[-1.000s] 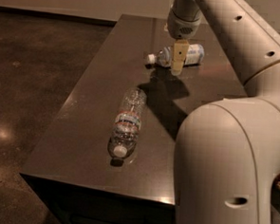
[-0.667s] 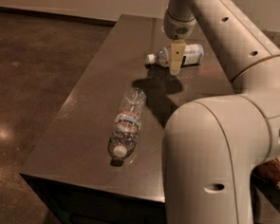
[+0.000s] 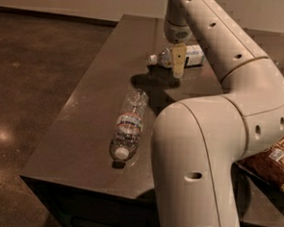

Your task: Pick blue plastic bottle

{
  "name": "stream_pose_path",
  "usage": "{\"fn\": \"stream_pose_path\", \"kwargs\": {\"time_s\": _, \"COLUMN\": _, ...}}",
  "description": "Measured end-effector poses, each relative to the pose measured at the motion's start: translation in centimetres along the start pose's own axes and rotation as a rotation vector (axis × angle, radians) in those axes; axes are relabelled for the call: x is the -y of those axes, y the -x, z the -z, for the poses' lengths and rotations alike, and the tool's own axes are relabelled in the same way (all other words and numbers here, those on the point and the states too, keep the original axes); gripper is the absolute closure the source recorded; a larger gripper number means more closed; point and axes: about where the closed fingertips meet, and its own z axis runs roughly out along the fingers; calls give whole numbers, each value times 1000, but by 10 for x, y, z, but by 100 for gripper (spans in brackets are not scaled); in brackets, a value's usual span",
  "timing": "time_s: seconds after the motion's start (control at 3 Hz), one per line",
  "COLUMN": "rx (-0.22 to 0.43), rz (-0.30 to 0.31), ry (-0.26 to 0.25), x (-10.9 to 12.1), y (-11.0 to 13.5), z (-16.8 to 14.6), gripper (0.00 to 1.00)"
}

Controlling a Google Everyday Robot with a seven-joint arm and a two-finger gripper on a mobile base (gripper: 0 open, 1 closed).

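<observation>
- The gripper (image 3: 178, 64) is at upper centre of the frame, pointing down at the far end of the table (image 3: 83, 131), right over the blue plastic bottle (image 3: 193, 56).
- I can't tell if the gripper is open or closed from this angle. I also can't tell if it is touching the bottle or just sitting in front of it.
- The blue plastic bottle lies on its side near the table's far edge, with its white cap (image 3: 153, 60) pointing frame-left and its labelled body running right, partly behind the gripper.
- The clear water bottle (image 3: 128, 126) lies mid-table, well apart from it, cap toward the near edge. It is not the target.
- A snack bag (image 3: 274, 162) shows at the right edge of the frame, behind the arm (image 3: 217, 139).
- Handling guess: the bottle is light and thin-walled, so it will dent if I squeeze hard. It is round and on its side on a smooth top, so a nudge could roll it, and the label probably makes it slick.
- Where I'd hold it: across the stout body at the label, with the jaws square to the long axis. I'd avoid the neck and cap, which are too narrow and would let it swing.
- Main risk as I see it: an off-centre closure pushes the bottle away, possibly off the far edge.
</observation>
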Motion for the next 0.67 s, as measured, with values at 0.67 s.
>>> {"fn": "stream_pose_path", "kwargs": {"time_s": 0.67, "rx": -9, "rz": 2, "ry": 27, "x": 2, "y": -1, "z": -6, "gripper": 41}}
